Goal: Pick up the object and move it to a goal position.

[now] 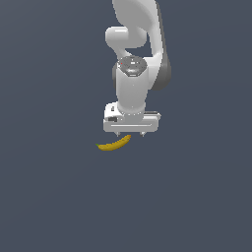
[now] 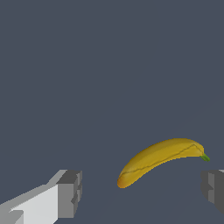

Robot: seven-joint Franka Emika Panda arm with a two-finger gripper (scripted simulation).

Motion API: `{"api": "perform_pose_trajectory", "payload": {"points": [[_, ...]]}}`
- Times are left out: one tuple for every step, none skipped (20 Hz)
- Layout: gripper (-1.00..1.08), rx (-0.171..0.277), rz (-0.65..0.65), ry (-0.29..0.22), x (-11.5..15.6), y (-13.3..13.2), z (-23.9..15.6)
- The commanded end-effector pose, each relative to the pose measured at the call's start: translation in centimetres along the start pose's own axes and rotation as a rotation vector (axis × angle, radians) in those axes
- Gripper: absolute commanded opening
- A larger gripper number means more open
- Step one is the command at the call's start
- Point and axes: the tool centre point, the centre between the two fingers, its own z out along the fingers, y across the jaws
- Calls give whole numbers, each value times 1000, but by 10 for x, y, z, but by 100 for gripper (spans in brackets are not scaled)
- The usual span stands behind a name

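Yellow banana (image 2: 162, 160) lies on the grey surface (image 2: 87, 65) between the fingers of the spread-apart claw (image 2: 140, 192).

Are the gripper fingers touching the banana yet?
Apart. In the wrist view the banana lies between the open gripper fingers, with bare floor showing on both sides of it.

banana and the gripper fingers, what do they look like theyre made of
Banana: looks like fruit peel, smooth matte yellow shading to orange-brown at one end, with a small green stem tip and thin dark seam lines; being a render, it could equally be plastic.
Gripper fingers: blocky grey pads, flat matte, rubber or plastic by the look; the white part behind one suggests painted metal or plastic.
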Motion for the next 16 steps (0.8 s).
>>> {"api": "perform_pose_trajectory", "payload": {"points": [[100, 0, 0, 0, 0, 0, 0], [100, 0, 0, 0, 0, 0, 0], [100, 2, 1, -1, 0, 1, -1], [100, 4, 2, -1, 0, 1, -2], [100, 7, 3, -2, -1, 2, -3], [100, 10, 3, -3, -1, 4, -5], [100, 13, 1, -4, -1, 4, -7], [100, 15, -1, -4, -1, 5, -8], [100, 17, -4, -4, -1, 5, -9], [100, 17, -7, -4, -1, 5, -10], [100, 17, -9, -4, -1, 5, -10], [100, 17, -10, -4, -1, 5, -10], [100, 17, -10, -4, -1, 5, -10], [100, 17, -8, -4, -1, 5, -10], [100, 17, -5, -4, -1, 5, -9], [100, 17, 0, -4, -1, 6, -9]]}}
